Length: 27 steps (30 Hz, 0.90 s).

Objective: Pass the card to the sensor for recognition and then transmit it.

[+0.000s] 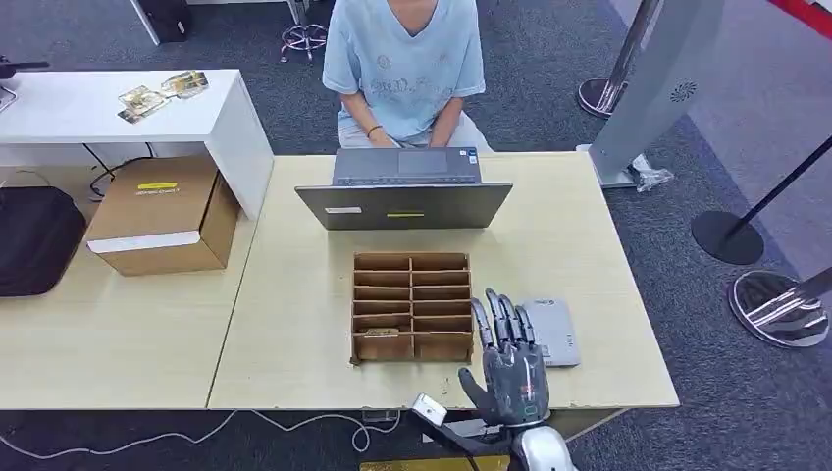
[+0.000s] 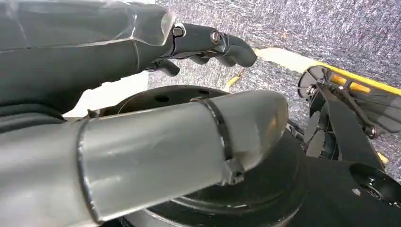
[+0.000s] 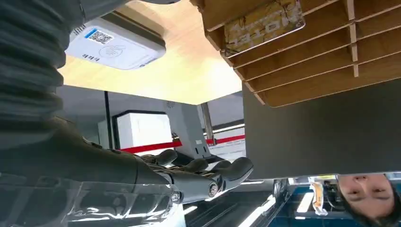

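Note:
A printed yellowish card (image 3: pixel 263 23) stands in a slot of the wooden slotted box (image 1: pixel 412 263); in the head view the card (image 1: pixel 383 334) is in a near-left compartment. The grey card sensor (image 1: pixel 552 332) lies flat on the table just right of the box, and its white face with a QR code shows in the right wrist view (image 3: pixel 116 45). My right hand (image 1: pixel 510 358) hovers over the table's near edge between box and sensor, fingers spread and straight, holding nothing. My left hand (image 2: pixel 208 45) hangs down over the floor, fingers loosely bent, empty.
An open laptop (image 1: pixel 404 204) stands behind the box, with a person (image 1: pixel 404 59) seated at it across the table. A cardboard carton (image 1: pixel 162 214) and a black bag (image 1: pixel 34 238) sit on the left table. Stanchion bases (image 1: pixel 726 237) stand on the carpet at the right.

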Each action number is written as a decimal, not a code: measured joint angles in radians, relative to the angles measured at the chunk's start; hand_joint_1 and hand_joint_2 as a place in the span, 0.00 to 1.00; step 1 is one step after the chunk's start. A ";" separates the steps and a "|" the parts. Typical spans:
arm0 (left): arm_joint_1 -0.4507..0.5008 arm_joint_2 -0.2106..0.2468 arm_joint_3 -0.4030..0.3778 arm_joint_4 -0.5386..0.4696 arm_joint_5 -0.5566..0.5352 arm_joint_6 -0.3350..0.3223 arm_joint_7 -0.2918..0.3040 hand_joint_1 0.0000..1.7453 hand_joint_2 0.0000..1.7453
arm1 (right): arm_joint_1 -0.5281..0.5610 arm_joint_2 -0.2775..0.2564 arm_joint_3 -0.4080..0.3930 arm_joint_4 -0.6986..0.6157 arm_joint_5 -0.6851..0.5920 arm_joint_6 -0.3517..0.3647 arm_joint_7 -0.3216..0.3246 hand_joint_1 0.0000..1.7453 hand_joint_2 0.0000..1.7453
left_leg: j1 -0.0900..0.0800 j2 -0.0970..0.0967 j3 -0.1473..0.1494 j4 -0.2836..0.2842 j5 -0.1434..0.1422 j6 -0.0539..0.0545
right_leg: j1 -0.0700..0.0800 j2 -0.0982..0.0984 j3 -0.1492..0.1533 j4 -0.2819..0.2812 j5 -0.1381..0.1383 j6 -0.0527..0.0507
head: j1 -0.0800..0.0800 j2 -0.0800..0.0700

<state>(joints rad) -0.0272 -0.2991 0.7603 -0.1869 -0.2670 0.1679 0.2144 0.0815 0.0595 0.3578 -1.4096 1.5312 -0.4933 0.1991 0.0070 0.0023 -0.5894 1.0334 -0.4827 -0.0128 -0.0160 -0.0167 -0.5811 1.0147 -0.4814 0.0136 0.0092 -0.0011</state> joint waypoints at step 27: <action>-0.003 0.000 0.000 0.000 -0.037 -0.002 0.000 0.00 0.00 | -0.006 0.000 -0.005 -0.018 -0.002 0.000 -0.002 0.55 1.00 | 0.000 0.000 0.000 0.000 0.000 0.000 | 0.000 0.000 0.000 0.000 0.000 0.000 | 0.000 0.000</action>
<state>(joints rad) -0.0302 -0.2995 0.7599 -0.1869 -0.3037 0.1656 0.2148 0.0760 0.0595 0.3525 -1.4275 1.5293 -0.4929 0.1968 0.0070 0.0023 -0.5894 1.0334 -0.4827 -0.0128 -0.0160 -0.0167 -0.5813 1.0147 -0.4814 0.0135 0.0092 -0.0011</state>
